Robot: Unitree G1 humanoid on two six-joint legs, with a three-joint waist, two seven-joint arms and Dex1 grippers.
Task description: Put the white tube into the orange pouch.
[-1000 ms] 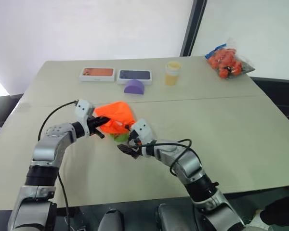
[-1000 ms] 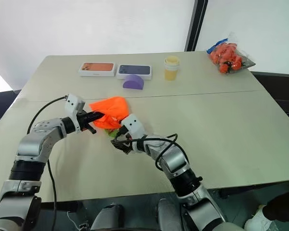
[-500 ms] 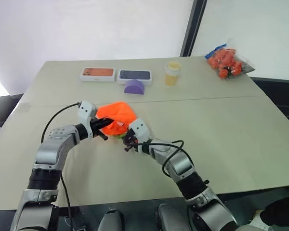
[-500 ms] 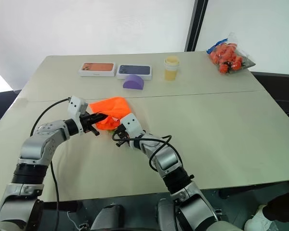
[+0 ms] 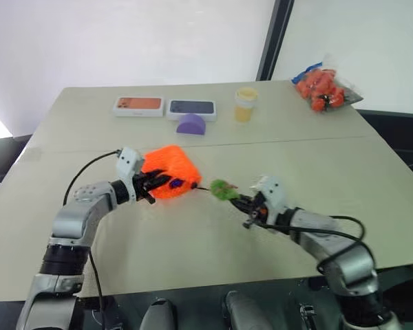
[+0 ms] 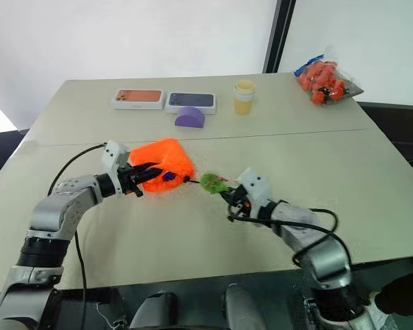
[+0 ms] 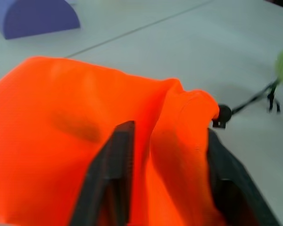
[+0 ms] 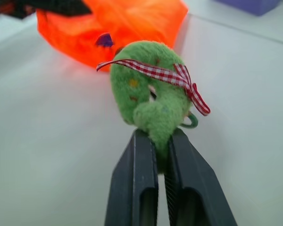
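Observation:
The orange pouch (image 5: 172, 172) lies bunched up on the table, left of centre. My left gripper (image 5: 157, 184) is at its left side, and its fingers (image 7: 115, 160) stand apart with a fold of the orange fabric (image 7: 61, 117) between them. A black cord (image 5: 201, 187) runs taut from the pouch to the fuzzy green ring (image 5: 222, 189), which has a red checked ribbon. My right gripper (image 5: 242, 201) is shut on that ring (image 8: 151, 94), to the right of the pouch and a little above the table. The white tube is hidden.
Along the far side of the table lie an orange phone box (image 5: 139, 105) and a dark blue one (image 5: 192, 107), a purple half-round block (image 5: 191, 124) and a pale yellow cup (image 5: 246, 104). A clear bag of orange items (image 5: 325, 86) sits at the far right corner.
My right gripper shut on the green ring beside the pouch and swung it off to the right, pulling the cord tight. The pouch bunched up. My left gripper's fingers spread apart.

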